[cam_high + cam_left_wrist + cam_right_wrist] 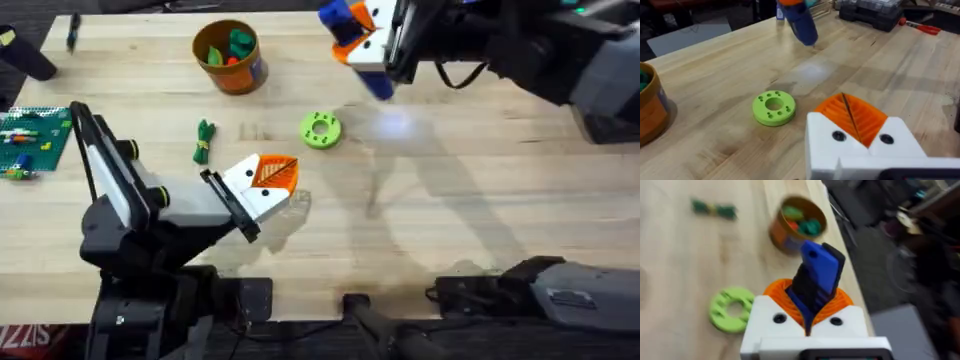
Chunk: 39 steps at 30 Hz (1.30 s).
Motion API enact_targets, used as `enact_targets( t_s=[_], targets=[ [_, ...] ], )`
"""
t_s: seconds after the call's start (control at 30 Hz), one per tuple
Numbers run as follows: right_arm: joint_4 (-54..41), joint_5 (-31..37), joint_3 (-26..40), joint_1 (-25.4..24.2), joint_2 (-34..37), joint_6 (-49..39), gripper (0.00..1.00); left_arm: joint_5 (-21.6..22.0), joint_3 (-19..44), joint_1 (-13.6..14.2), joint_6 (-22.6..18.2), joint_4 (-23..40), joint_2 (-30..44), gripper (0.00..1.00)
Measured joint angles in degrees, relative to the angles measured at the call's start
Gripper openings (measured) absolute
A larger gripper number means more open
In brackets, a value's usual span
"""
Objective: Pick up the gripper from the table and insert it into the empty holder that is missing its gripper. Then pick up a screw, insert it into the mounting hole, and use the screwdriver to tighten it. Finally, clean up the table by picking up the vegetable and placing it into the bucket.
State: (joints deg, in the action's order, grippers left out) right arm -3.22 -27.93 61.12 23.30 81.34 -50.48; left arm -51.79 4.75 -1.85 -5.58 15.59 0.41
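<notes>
From overhead, we see the right gripper raised near the table's far edge, clamped on the bright blue pen-shaped screwdriver, right of the round orange bucket. The left gripper sits low at centre, orange pads together, empty; the dark-green toy vegetable lies just to its left, the green disc beyond it.

In the left wrist view, pads meet along a thin seam; the disc lies close ahead, the screwdriver farther off.

In the right wrist view, our pads pinch the screwdriver; bucket and vegetable lie beyond.
</notes>
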Motion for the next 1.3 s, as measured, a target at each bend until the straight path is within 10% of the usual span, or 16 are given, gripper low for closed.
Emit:
enact_targets(
  t_s=[0.4, 0.87, 1.07, 1.3],
  targets=[
    [4.6, 26.1, 0.0, -1.9, 17.8, -34.2, 0.011, 0.0, 0.0, 0.0, 0.0, 0.0, 0.0, 0.006],
    [11.8, 34.6, 0.1, -4.4, 28.9, -42.1, 0.012, 0.0, 0.0, 0.0, 0.0, 0.0, 0.0, 0.006],
    [13.0, 38.1, 1.7, -2.8, 28.1, -39.6, 0.935, 0.0, 0.0, 0.0, 0.0, 0.0, 0.0, 0.006],
    [-1.4, 39.1, 1.8, 0.3, 23.0, -26.4, 0.994, 0.0, 0.0, 0.0, 0.0, 0.0, 0.0, 0.006]
  ],
)
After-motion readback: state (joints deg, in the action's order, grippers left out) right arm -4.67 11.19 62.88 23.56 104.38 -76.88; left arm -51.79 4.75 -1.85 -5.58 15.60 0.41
